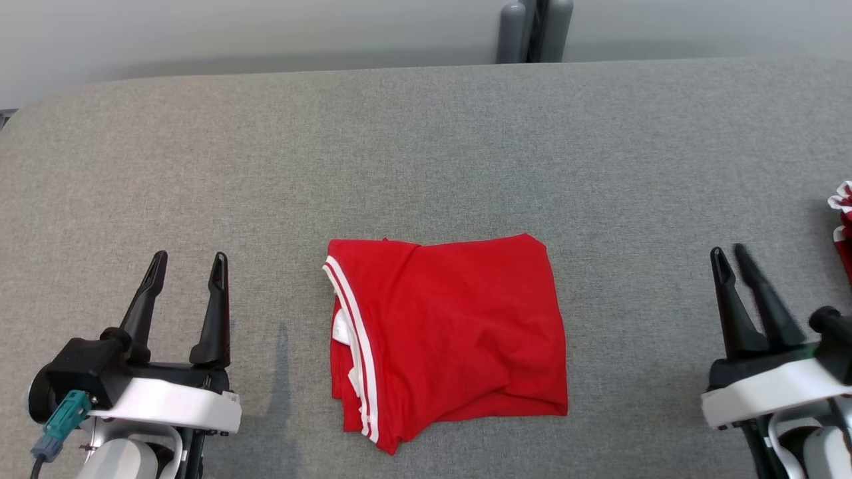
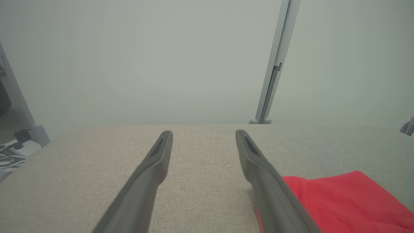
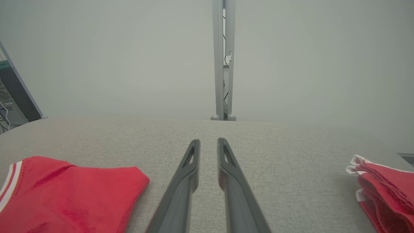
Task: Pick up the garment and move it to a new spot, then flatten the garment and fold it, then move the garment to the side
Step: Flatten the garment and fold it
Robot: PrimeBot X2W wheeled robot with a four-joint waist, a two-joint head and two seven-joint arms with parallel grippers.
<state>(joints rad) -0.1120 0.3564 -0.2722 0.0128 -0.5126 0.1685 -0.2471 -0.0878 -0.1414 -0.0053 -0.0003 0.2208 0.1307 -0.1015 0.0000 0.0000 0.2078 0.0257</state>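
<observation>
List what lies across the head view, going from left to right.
left gripper → folded red garment → right gripper → red-and-white cloth at the right edge

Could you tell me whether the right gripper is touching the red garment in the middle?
Apart. The head view shows bare grey table between the right gripper and the garment.

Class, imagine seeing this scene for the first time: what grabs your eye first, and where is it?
A folded red garment with white stripes stands out in the middle of the grey table. The open left claw flanks it on the left, the right claw, fingers nearly together, on the right. Another red-and-white garment lies at the far right edge.
</observation>
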